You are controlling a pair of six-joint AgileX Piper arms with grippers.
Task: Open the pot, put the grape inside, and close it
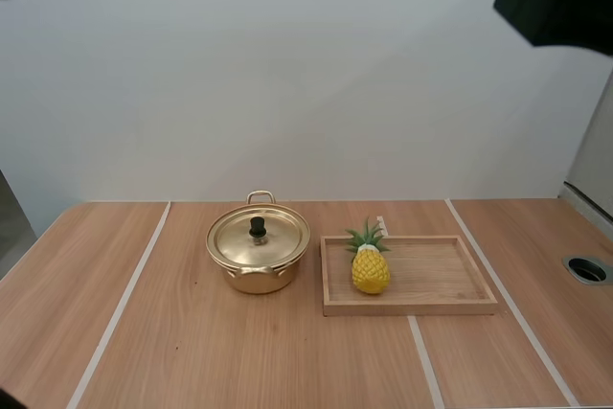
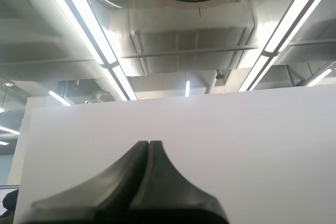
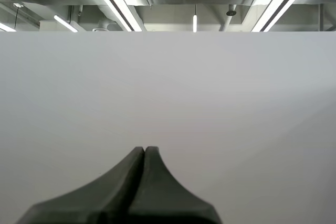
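A gold pot (image 1: 257, 254) stands near the middle of the wooden table, its lid (image 1: 259, 235) on, with a black knob (image 1: 258, 227) on top. To its right lies a wooden tray (image 1: 431, 280) holding a yellow pineapple (image 1: 370, 265) with green leaves. I see no grapes. My left gripper (image 2: 148, 144) is shut on nothing, its fingers together as one dark wedge, raised toward a white wall. My right gripper (image 3: 144, 150) is shut the same way, also facing the white wall.
The table (image 1: 192, 352) has pale stripes running front to back. A round hole (image 1: 586, 269) sits near its right edge. A white wall stands behind the table.
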